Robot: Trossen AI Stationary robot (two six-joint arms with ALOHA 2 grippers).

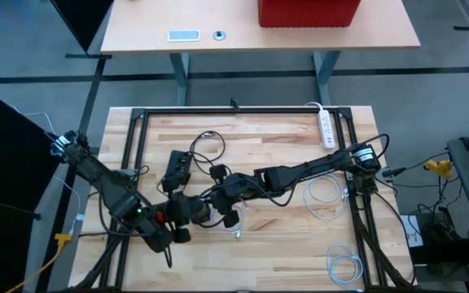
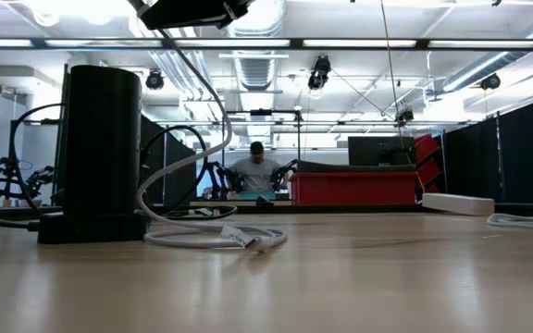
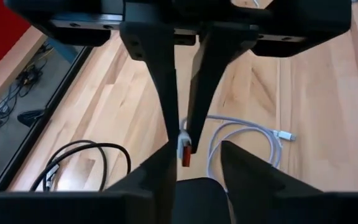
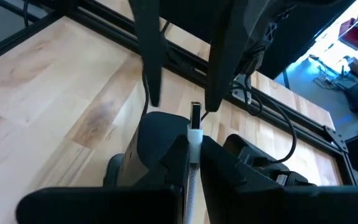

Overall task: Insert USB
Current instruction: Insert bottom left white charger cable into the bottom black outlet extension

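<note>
The USB plug [image 4: 195, 116] stands up from my right jaws [image 4: 193, 144], which are pinched tight on its white cable [image 4: 193, 180] near the middle of the desk [image 1: 283, 236]. My left jaws [image 3: 196, 163] face it from about eight o'clock, partly open, with the plug's end between the fingertips. White cable coils [image 1: 324, 195] lie toward three o'clock; a white power strip [image 1: 326, 129] sits near one o'clock.

White power strip [image 1: 326, 129] lies beyond coiled white cables [image 1: 324, 195]
</note>
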